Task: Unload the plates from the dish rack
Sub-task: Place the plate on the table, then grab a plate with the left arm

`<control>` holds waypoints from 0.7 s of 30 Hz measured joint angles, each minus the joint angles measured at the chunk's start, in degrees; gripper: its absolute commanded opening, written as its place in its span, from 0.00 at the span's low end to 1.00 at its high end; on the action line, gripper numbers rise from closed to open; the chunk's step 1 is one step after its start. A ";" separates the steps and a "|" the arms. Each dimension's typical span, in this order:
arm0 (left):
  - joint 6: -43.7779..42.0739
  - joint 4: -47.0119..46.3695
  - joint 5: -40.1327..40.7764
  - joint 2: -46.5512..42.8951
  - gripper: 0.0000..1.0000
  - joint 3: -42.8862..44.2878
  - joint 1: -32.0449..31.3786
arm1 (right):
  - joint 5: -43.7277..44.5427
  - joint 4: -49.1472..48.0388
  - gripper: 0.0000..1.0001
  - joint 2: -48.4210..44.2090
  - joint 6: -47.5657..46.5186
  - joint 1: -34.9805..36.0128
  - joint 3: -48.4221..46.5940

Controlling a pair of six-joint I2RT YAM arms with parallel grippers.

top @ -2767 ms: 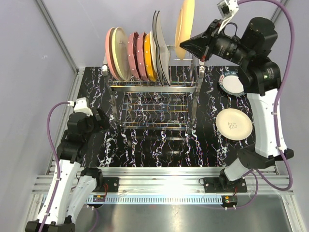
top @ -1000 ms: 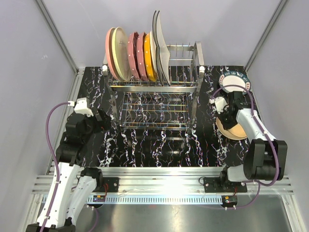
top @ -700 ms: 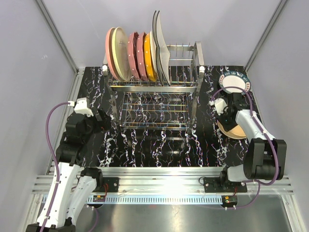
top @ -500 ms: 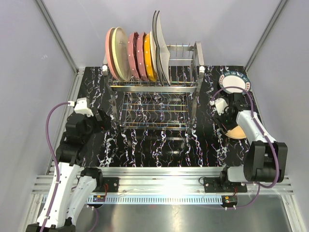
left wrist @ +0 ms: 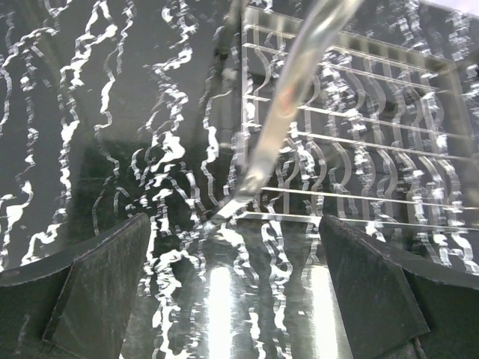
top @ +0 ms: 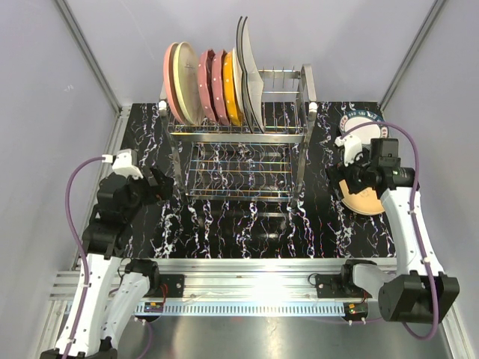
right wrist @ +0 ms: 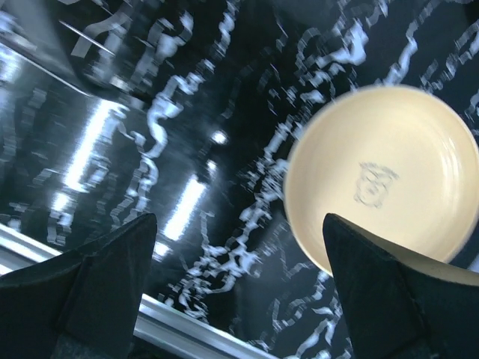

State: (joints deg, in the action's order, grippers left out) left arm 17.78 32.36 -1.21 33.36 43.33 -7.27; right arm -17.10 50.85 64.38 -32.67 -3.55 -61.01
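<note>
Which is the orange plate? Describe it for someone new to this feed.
Find the silver dish rack, centre-back in the overhead view. On its top tier, plates stand on edge; the orange plate sits between the maroon dotted plates and the squarish white plates. It is the only orange one.

One wire dish rack (top: pixel 239 161) stands on the desk (top: pixel 247 224). Eight plates stand in its top tier:

- one pink plate (top: pixel 169 78)
- one cream plate (top: pixel 187 90)
- a first maroon dotted plate (top: pixel 205 86) and a second maroon dotted plate (top: pixel 218 90)
- one orange plate (top: pixel 232 101)
- one round white plate
- a first squarish white plate (top: pixel 240 75) and a second squarish white plate (top: pixel 254 93)

Two plates show flat on the desk: one teal-rimmed white plate (top: pixel 361 123) and one tan plate (top: pixel 363 203). Whether another lies beneath the tan one cannot be told.

There are two pincers, the left pincer (left wrist: pixel 233 224) and the right pincer (right wrist: pixel 236 224).
</note>
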 measured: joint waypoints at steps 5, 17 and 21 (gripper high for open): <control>2.25 1.77 -2.60 0.07 0.99 5.25 -0.37 | -10.16 -0.22 1.00 -3.50 4.74 -0.04 -0.52; 8.90 5.53 1.29 2.38 0.99 15.39 -16.41 | -17.68 -4.46 1.00 -3.72 10.14 -0.11 2.36; 11.30 6.19 7.15 4.13 0.99 16.72 -26.53 | -18.08 -5.99 1.00 -4.74 10.49 -0.11 3.56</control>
State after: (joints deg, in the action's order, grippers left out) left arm 29.08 38.54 5.93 37.50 60.05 -33.80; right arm -35.18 44.86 59.64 -22.17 -3.66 -57.45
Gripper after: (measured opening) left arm 0.987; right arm 0.994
